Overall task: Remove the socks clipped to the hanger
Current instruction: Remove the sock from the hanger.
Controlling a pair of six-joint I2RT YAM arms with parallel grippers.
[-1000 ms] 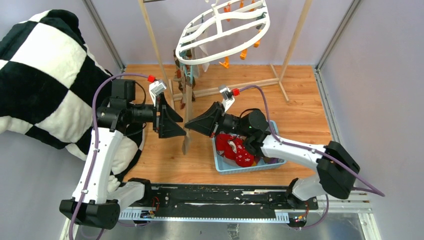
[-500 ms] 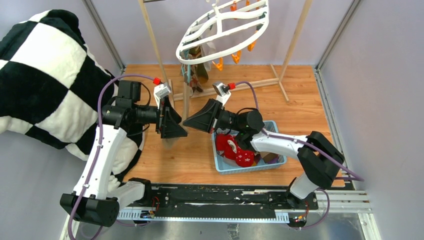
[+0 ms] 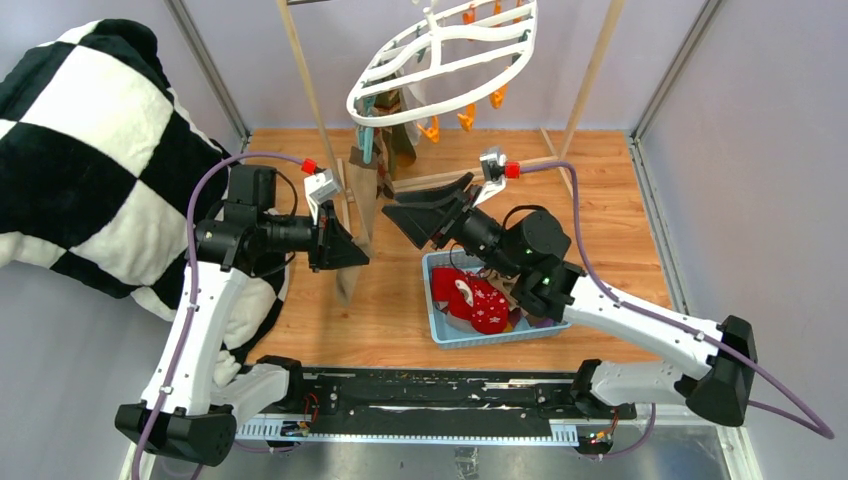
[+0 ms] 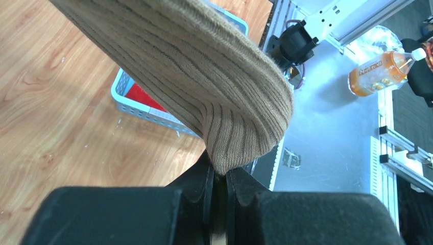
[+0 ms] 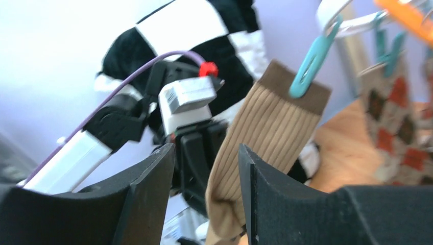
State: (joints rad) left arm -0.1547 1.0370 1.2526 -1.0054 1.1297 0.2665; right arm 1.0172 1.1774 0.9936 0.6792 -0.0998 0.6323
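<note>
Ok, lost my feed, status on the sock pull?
Left hand shut on tan sock, near heel. Right hand open, empty. Cuff in teal clip. Nothing blocking.

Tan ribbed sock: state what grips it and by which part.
The left gripper is shut on the tan ribbed sock, pinching it near the heel. The right gripper is open, holding nothing.

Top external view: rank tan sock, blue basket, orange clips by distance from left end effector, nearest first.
1. tan sock: pinched in the left end effector, hanging just above it.
2. blue basket: set down to its right.
3. orange clips: hanging at the rear right, farthest.
</note>
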